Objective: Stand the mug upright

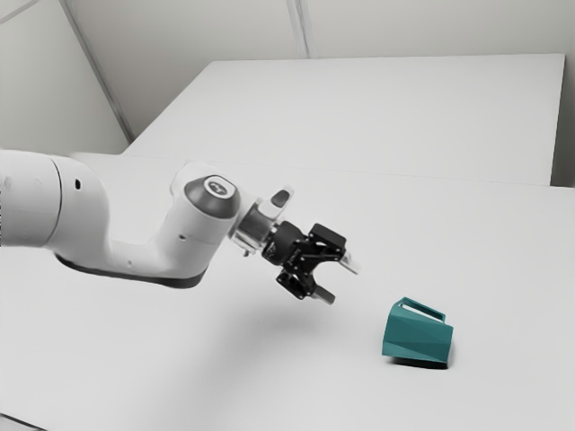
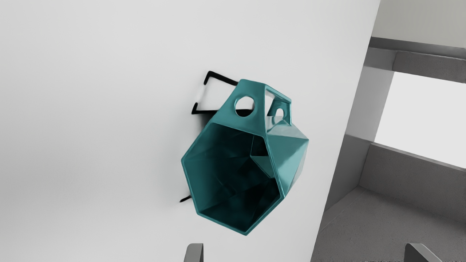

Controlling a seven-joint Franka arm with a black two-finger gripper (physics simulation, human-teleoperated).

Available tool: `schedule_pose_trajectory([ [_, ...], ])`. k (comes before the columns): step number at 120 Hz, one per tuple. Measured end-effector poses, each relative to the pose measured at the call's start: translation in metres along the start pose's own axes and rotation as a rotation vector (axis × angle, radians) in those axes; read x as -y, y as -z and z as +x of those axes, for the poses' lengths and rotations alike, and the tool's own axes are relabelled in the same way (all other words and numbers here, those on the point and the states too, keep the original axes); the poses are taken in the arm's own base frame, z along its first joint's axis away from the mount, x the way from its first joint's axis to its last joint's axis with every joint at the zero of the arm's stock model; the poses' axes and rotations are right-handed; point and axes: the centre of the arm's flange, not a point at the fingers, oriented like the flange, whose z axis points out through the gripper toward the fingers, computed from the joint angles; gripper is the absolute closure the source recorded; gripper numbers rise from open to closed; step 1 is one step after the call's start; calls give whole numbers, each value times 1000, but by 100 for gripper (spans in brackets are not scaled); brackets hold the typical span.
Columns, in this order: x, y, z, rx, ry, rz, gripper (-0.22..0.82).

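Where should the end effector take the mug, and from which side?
I'd pinch the mug's side wall just behind the rim, clear of the handle, one finger inside. Come in from the mouth side: the mug lies over with its mouth facing the open end effector, and that wall looks thin enough to straddle.

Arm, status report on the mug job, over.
Gripper open, short of the mug. Mug on its side, mouth toward gripper, handle up. No obstruction seen between them.
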Motion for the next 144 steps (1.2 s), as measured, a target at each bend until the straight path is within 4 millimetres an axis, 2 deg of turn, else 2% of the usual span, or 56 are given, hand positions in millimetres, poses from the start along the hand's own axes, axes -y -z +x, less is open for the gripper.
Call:
schedule_pose_trajectory([
  [29, 9, -56, -7, 7, 14, -126, 0],
  [45, 7, -78, -11, 12, -5, -170, 0],
  [71, 14, -103, -11, 19, -39, -211, 0],
  [96, 11, -116, -6, 11, -100, -245, 0],
  [144, 17, -124, -8, -3, -205, -282, 47],
])
